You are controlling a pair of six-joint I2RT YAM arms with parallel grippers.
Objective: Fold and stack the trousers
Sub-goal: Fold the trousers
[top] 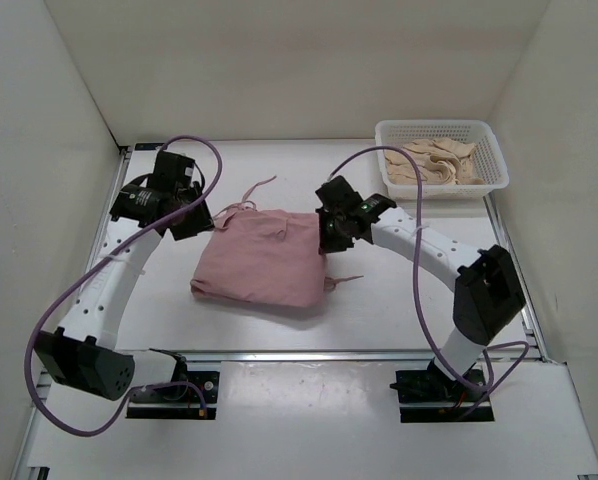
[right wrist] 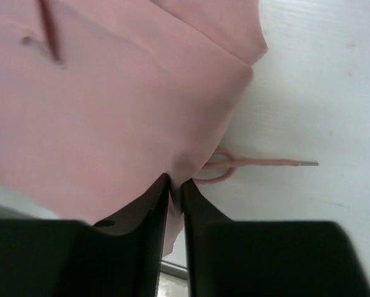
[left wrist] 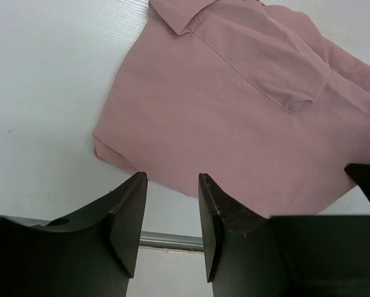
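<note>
The dusty-pink trousers (top: 264,260) lie folded into a rough square in the middle of the table, a drawstring trailing at their far edge and another (right wrist: 259,163) at their right side. My right gripper (top: 331,238) is shut on the trousers' right edge (right wrist: 176,170); a pinch of pink cloth sits between its fingers. My left gripper (top: 194,215) is open and empty, held above the table just left of the trousers' far-left corner. In the left wrist view the trousers (left wrist: 247,105) lie beyond the gap of the left gripper (left wrist: 172,185), with a pocket flap showing.
A white basket (top: 484,135) with beige cloth garments (top: 439,162) stands at the back right. White walls close in the table on the left, back and right. A metal rail (top: 309,353) runs along the near edge.
</note>
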